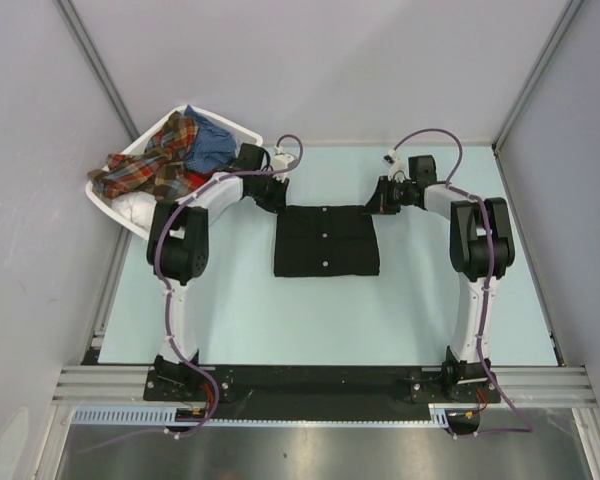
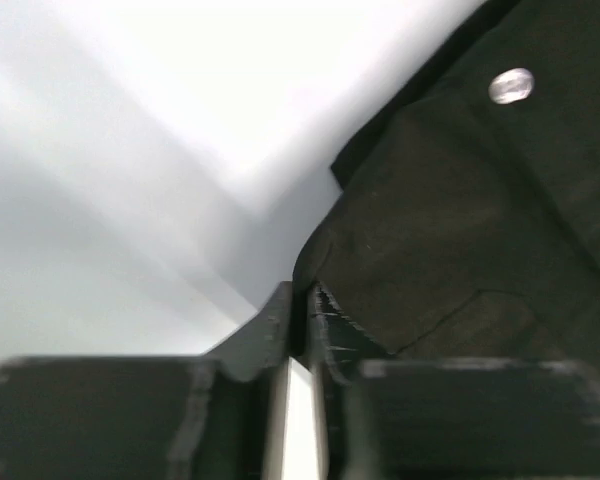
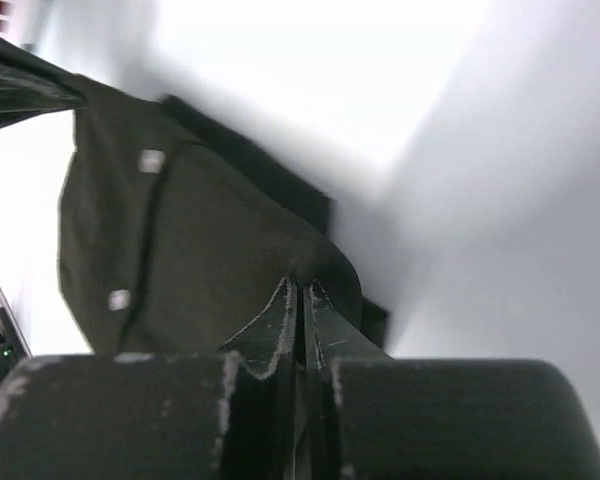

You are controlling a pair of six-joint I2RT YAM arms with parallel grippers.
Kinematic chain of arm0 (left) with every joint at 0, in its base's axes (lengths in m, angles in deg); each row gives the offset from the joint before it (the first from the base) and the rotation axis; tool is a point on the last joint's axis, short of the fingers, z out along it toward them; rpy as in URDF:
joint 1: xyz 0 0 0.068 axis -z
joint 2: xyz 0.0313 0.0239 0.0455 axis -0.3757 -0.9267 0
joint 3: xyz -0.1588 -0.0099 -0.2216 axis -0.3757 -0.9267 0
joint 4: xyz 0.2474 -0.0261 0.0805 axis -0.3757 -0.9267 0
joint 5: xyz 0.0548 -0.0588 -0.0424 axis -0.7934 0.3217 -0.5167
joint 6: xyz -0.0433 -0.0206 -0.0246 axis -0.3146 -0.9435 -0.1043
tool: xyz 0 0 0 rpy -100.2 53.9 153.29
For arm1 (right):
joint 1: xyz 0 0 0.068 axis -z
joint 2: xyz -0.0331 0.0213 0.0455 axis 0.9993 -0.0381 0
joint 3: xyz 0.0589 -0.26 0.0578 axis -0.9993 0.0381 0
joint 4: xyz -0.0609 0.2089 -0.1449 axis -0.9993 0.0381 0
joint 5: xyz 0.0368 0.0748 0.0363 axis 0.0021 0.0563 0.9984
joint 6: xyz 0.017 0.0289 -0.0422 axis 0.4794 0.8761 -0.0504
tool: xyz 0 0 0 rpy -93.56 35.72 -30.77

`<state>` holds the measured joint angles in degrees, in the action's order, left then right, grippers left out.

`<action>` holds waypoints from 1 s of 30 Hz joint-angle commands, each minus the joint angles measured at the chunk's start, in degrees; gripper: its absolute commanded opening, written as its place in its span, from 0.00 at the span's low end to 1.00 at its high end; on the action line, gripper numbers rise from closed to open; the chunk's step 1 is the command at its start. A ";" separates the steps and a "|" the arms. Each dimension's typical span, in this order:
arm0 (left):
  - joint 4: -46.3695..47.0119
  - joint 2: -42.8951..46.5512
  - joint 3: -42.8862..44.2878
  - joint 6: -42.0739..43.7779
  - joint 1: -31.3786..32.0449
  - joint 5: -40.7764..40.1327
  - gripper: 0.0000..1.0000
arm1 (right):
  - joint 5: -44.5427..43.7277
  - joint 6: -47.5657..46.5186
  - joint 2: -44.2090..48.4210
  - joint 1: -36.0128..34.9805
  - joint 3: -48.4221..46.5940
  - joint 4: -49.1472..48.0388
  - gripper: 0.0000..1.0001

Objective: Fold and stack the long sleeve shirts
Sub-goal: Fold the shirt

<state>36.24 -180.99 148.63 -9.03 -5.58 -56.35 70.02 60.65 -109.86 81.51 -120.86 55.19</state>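
Evidently soft and light, black shirt [image 1: 326,240] is tenting at the corner right gripper [image 3: 302,285] is pinching. Left gripper [image 2: 302,290] is gaping slightly.

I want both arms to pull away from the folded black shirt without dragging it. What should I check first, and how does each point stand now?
1. Black folded long sleeve shirt lies as a flat rectangle on the pale table: ok.
2. Right gripper free of the cloth: not ok; its fingers are shut with shirt cloth bunched at the tips.
3. Left gripper free of the cloth: cannot tell; its fingers are barely parted beside the shirt's edge.
4. Red-orange plaid shirt and blue shirt in the white plastic basket, apart from the black one: ok.
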 commanded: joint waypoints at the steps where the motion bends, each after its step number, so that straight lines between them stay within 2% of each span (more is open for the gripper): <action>1: -0.71 -1.96 3.35 -1.78 -0.58 -0.91 0.30 | -1.19 1.90 -2.11 0.59 -1.36 -2.20 0.12; 3: -0.71 -0.92 3.01 -2.39 -1.46 1.11 0.38 | -0.84 2.07 -0.98 1.29 -1.36 -1.85 0.18; 6: 0.96 5.14 -0.67 -3.63 -2.51 3.84 0.49 | -0.22 2.25 3.50 2.52 -1.27 -0.62 0.39; 7: 1.40 10.29 -2.08 -3.54 -2.52 3.93 0.54 | -0.22 1.81 7.00 3.31 -1.19 1.12 0.51; 9: 1.75 16.28 -7.42 -3.10 -2.60 4.37 0.59 | -0.31 0.94 10.62 4.02 -0.22 2.62 0.64; 10: 2.80 19.45 -9.80 -3.19 -2.60 4.46 0.69 | 0.13 0.76 12.98 4.63 1.35 3.94 0.72; 11: 3.68 26.36 -12.52 -3.88 -2.87 6.90 0.76 | 0.65 0.58 16.75 4.72 2.76 4.65 0.77; 12: 5.17 29.64 -18.99 -4.85 -3.13 9.09 0.88 | 1.96 0.75 19.05 4.64 3.99 5.61 0.81; 13: 8.58 32.72 -22.62 -6.16 -3.22 11.38 0.99 | 3.20 1.80 21.07 4.46 5.48 6.66 0.95; 14: 9.92 35.80 -26.05 -9.05 -3.05 17.49 0.99 | 4.60 2.94 25.18 3.68 9.58 6.50 0.97; 16: 15.17 41.70 -35.20 -13.54 -2.26 22.89 1.00 | 8.64 8.97 28.81 2.18 15.13 2.58 1.00; 18: 20.45 45.39 -43.61 -23.37 0.46 27.28 1.00 | 10.93 14.61 33.37 -1.24 23.74 -2.26 1.00; 19: 29.35 46.28 -46.54 -27.41 1.60 27.75 0.99 | 11.90 18.91 34.62 -2.91 27.00 -11.77 1.00; 20: 34.14 46.90 -49.26 -35.54 4.22 27.75 0.99 | 12.61 26.17 35.32 -4.23 29.99 -16.39 1.00; 21: 38.88 47.08 -53.73 -39.10 5.47 27.75 0.99 | 12.87 28.94 35.77 -7.20 34.98 -20.18 1.00; 22: 45.98 46.64 -55.25 -44.10 6.79 27.75 0.99 | 13.05 30.10 35.60 -8.53 36.33 -24.92 1.00; 24: 50.77 44.80 -57.71 -47.47 9.61 27.75 0.99 | 13.31 28.89 33.41 -11.60 36.61 -24.36 1.00; 27: 66.64 39.01 -60.70 -56.17 10.84 27.23 0.99 | 15.77 32.21 27.36 -13.46 36.43 -30.99 1.00; 28: 69.14 34.99 -61.15 -59.75 10.67 26.96 0.99 | 16.39 33.35 25.42 -13.82 36.35 -32.51 1.00; 30: 74.15 31.54 -61.68 -61.54 10.32 25.39 1.00 | 17.09 35.63 19.64 -13.91 37.48 -38.72 1.00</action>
<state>88.81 -144.11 87.67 -57.81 5.33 -30.99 83.94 89.52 -83.20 67.89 -83.60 32.15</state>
